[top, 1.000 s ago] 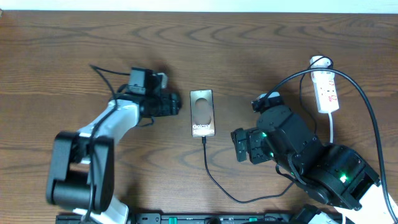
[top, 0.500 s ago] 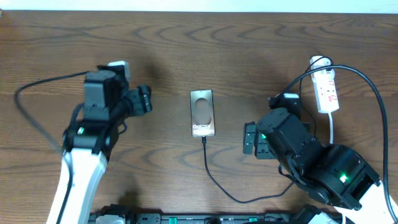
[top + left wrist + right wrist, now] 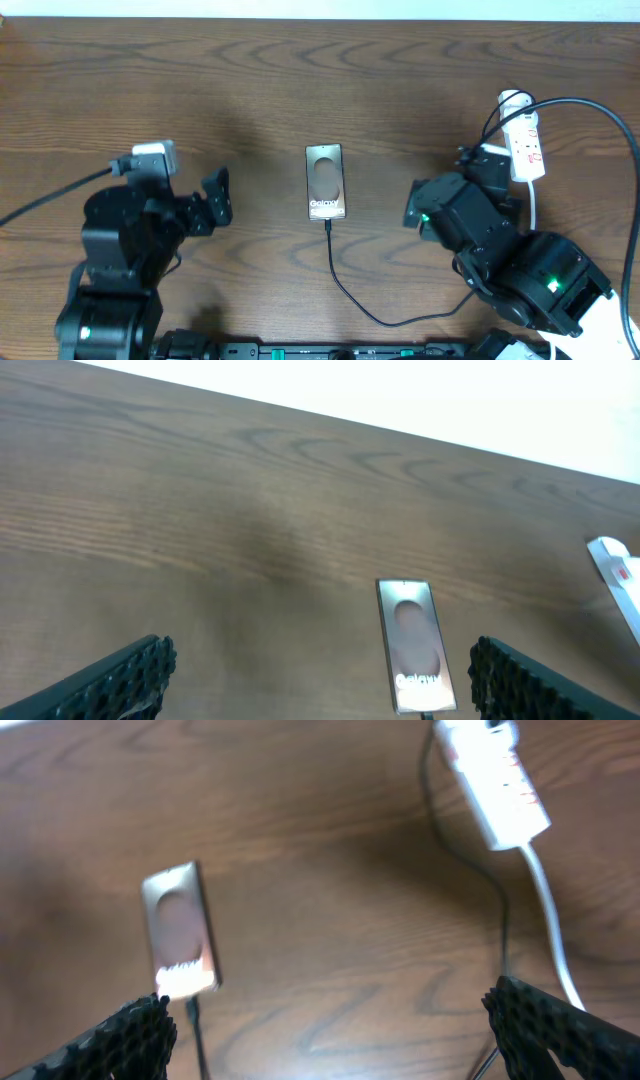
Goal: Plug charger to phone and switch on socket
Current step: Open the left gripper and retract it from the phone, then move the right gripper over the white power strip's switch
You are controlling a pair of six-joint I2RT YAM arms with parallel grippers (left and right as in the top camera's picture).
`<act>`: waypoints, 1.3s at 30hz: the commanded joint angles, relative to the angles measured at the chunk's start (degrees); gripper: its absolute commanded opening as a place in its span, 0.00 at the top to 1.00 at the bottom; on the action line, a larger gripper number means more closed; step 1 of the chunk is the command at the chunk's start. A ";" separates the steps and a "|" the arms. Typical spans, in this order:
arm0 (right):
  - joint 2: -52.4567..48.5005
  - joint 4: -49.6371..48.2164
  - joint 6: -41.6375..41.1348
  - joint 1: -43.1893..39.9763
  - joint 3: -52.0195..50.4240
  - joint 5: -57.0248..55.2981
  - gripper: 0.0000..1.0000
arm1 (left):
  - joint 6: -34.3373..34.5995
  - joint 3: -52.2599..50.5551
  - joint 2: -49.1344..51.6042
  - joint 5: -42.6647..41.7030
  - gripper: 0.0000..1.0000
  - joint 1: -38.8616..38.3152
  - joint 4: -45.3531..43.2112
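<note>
The phone (image 3: pixel 326 181) lies flat mid-table, "Galaxy" lettering at its near end; it also shows in the left wrist view (image 3: pixel 413 646) and the right wrist view (image 3: pixel 180 928). The charger cable (image 3: pixel 340 280) runs from the phone's near end, its tip at the phone's port. The socket (image 3: pixel 525 145), a white strip with red marks, lies at the right, also in the right wrist view (image 3: pixel 496 782) and at the edge of the left wrist view (image 3: pixel 620 578). My left gripper (image 3: pixel 215 200) is open and empty, left of the phone. My right gripper (image 3: pixel 330 1030) is open and empty, between phone and socket.
The socket's white cord (image 3: pixel 534 205) runs toward the front beside a thick black cable (image 3: pixel 600 180) looping over the right arm. The table's far edge meets a white wall (image 3: pixel 420 390).
My left arm has drawn back toward the front left, away from the phone. My right arm has shifted right, toward the socket. Phone and cable have not moved.
</note>
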State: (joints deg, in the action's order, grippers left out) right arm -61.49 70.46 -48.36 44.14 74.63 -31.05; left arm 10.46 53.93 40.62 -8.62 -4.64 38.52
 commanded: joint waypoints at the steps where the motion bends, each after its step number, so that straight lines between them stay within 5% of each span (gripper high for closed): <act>1: -0.02 -0.02 -3.58 -3.04 1.01 -5.01 0.01 | -0.37 -0.17 -1.90 0.76 0.04 0.20 2.27; 13: -0.02 0.33 -4.26 -24.44 1.01 2.91 0.04 | -0.37 -0.17 -1.66 0.76 0.04 0.20 6.47; 15: -0.02 0.31 -2.67 -28.65 1.01 6.27 0.15 | -0.37 -0.17 -1.66 0.74 0.03 0.20 6.47; 24: -0.02 0.72 -0.17 -42.27 1.01 12.22 0.99 | -0.37 -0.17 -1.66 0.74 0.04 0.20 6.47; 39: -10.23 -6.80 6.86 -62.14 1.18 25.51 0.99 | -0.37 -0.17 -1.66 0.74 0.03 0.20 6.47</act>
State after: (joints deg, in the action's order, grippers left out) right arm -67.44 65.08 -43.35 -14.28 74.91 -11.53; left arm 10.46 53.93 38.89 -8.60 -4.64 44.97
